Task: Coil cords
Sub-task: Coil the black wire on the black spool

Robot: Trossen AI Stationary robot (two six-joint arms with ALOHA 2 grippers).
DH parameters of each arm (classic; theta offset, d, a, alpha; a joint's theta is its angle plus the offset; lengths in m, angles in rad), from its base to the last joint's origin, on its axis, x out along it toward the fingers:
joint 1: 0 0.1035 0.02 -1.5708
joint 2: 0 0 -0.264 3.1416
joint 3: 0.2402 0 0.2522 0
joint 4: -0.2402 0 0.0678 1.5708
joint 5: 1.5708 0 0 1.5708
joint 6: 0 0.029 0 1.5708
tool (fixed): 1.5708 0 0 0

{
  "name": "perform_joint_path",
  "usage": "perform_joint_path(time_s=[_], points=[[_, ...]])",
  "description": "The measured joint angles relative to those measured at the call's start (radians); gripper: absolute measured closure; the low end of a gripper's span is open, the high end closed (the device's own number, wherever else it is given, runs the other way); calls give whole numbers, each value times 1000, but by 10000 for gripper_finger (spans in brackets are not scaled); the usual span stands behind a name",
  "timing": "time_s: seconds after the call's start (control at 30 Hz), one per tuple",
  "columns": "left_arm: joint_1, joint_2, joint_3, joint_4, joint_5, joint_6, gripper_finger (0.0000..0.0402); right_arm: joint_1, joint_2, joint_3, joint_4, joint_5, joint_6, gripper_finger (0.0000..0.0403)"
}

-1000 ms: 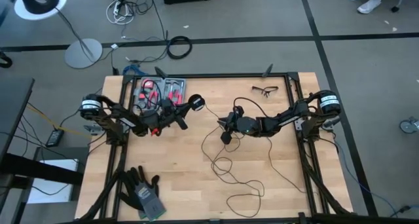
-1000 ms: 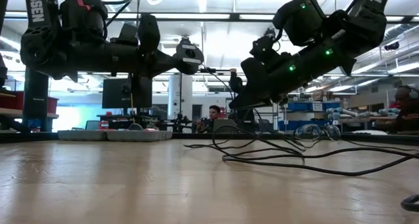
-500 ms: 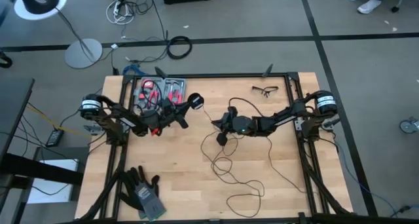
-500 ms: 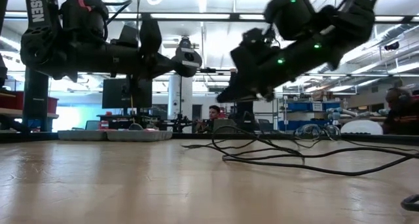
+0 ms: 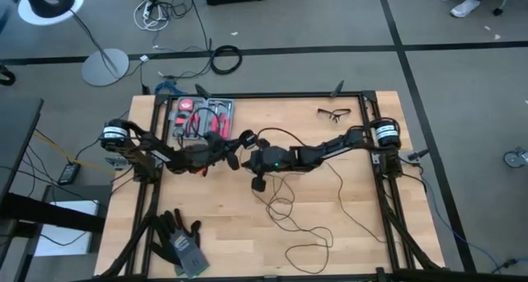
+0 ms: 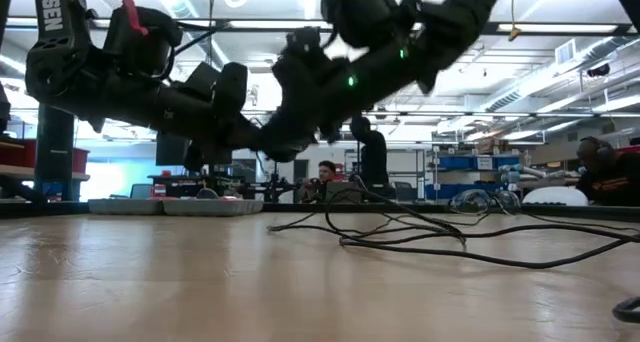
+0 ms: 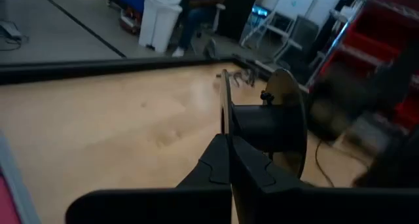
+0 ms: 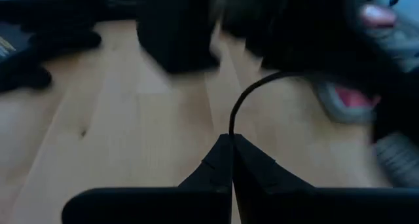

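Two claws met above the middle of the pale wooden table (image 5: 346, 224), where we saw the left claw (image 7: 229, 135) clamped on the small black spool (image 7: 286, 122) and the right claw (image 8: 231, 140) pinched shut on the thin black cord (image 8: 252, 93), whose slack lay looped on the table nearby.
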Motion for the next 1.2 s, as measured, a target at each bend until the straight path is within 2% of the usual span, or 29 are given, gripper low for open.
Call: perform_joint_path(time_s=[0.17,0.3,0.43,0.67,0.8,1.07,1.2], points=[[-33,0,0,-22,4,1,401,-34,-104,17,-119,28,-40,403],[-48,0,0,-33,16,0,401,-67,-183,16,-212,114,-34,403],[-56,0,0,-13,20,0,401,-95,-231,15,-389,214,45,403],[-55,0,-3,80,21,0,401,-96,-232,1,-572,254,186,403],[-55,1,-15,115,4,2,401,-75,-232,-85,-480,239,225,401],[-55,0,-17,137,-74,-1,401,-16,-185,-294,48,106,260,383],[-55,0,-18,128,-96,-1,401,11,-161,-343,85,104,271,371]])
